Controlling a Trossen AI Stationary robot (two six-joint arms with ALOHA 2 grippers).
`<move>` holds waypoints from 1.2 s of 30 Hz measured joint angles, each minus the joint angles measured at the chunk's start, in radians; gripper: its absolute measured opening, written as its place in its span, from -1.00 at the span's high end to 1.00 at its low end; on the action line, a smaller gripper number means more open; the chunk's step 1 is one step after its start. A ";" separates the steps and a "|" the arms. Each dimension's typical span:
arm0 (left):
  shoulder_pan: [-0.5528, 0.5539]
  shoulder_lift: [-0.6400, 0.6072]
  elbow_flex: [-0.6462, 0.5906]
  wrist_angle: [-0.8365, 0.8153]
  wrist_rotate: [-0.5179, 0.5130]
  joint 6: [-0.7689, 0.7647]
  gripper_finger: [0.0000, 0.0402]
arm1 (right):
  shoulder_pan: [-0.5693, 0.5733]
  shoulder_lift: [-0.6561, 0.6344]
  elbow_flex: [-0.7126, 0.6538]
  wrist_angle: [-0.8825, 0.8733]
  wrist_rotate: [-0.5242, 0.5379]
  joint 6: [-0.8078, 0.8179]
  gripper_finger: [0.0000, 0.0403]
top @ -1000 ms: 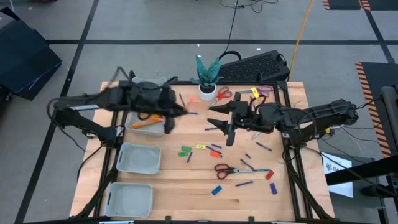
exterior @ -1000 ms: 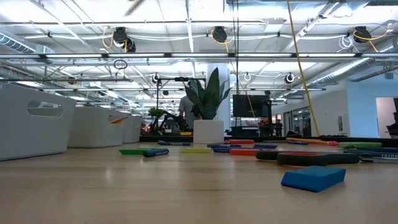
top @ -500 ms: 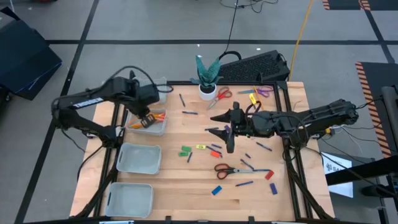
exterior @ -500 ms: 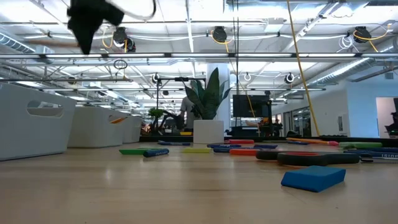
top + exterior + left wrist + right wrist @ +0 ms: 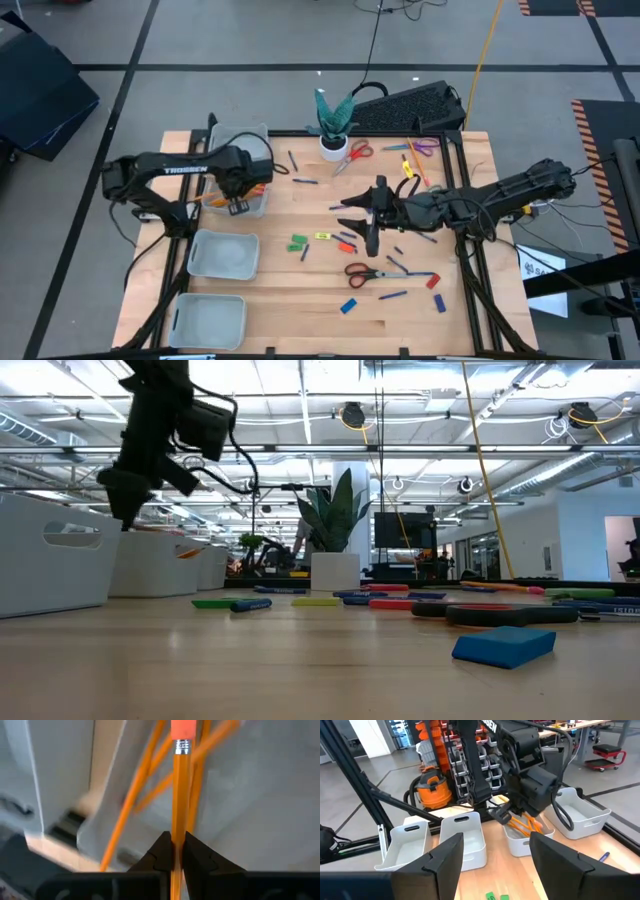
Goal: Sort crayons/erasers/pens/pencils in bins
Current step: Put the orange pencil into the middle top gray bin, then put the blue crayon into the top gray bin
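The left claw hung over the shallow pale grey-blue plastic bin holding other pencils, pinching a long thin orange pencil between its fingers. The right claw hovered above the wooden worktop, fingers spread wide.

White plant pot with green plant at table's far edge; black case just behind it. Red-handled scissors beside pot, another pair well nearer.

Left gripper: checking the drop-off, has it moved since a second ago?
Yes. The left gripper pulled back from the table's middle to over the pencil bin.
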 joint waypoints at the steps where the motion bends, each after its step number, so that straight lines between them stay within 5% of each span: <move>1: 0.001 0.003 -0.002 0.029 -0.009 0.015 0.87 | 0.000 0.000 0.000 -0.001 0.000 0.001 -0.09; 11: 0.015 0.112 -0.001 0.092 -0.076 0.135 0.82 | 0.000 0.000 0.000 -0.006 0.000 0.029 -0.09; 20: 0.007 0.111 0.011 0.012 -0.047 0.098 0.23 | 0.000 0.000 0.000 -0.062 0.000 0.031 -0.09; 27: -0.025 -0.100 0.106 -0.084 0.014 -0.057 0.03 | -0.048 0.009 0.000 -0.185 -0.001 0.027 -0.09; 36: -0.175 -0.545 0.102 0.236 0.089 -0.382 0.03 | -0.190 0.156 0.045 -0.230 -0.232 -0.064 -0.09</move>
